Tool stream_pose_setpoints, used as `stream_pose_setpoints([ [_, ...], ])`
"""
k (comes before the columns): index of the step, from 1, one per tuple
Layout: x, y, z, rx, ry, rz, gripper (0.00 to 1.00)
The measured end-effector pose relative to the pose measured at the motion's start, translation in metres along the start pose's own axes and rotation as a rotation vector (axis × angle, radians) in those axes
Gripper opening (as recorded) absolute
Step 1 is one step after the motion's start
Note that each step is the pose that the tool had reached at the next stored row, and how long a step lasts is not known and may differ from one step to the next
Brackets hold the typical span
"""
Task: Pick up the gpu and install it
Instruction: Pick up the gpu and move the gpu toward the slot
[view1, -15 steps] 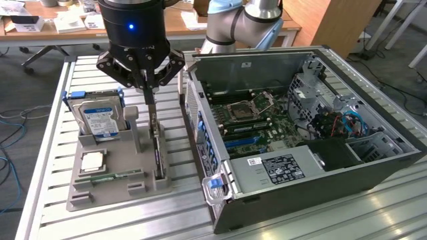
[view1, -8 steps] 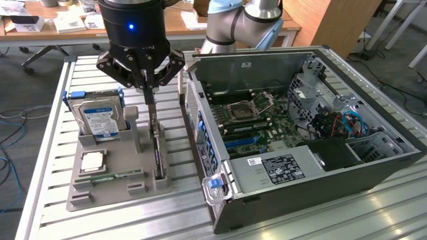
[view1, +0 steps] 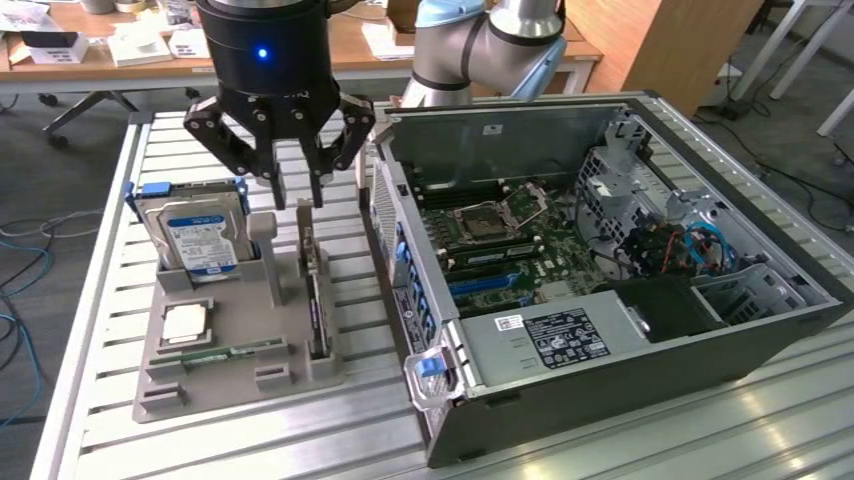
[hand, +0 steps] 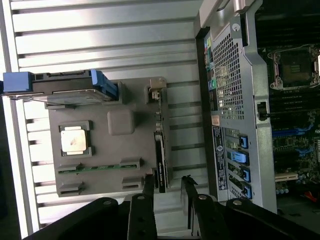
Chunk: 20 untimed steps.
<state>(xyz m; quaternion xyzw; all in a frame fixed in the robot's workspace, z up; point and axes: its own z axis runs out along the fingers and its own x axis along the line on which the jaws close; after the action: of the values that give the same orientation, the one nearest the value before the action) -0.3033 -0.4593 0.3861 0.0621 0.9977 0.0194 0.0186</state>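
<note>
Black multi-fingered claw (view1: 296, 195) was found released: fingers spread, nothing grasped. It was positioned just above the gpu (view1: 316, 305), a thin dark circuit card stood on edge in a slot of the grey moulded holder tray (view1: 240, 385). In the wrist view the card's near end was lined up with the gap between the fingers. No contact could be confirmed. Pick not yet made, install not started. The slots on the green motherboard (view1: 507, 250) inside the open dark tower case (view1: 601, 340), set beside the tray on the slatted metal bench (view1: 200, 445), looked unoccupied. Progress was judged early.
</note>
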Motion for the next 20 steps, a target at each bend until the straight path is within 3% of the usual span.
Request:
stream_pose_setpoints([
  [5,0.0,0.0,0.0,0.0,0.0,0.0,0.53],
  [8,0.0,-0.0001,0.0009,0.0,0.0,0.0,0.53],
  [20,0.001,-0.0009,0.0226,0.0,0.0,0.0,0.53],
])
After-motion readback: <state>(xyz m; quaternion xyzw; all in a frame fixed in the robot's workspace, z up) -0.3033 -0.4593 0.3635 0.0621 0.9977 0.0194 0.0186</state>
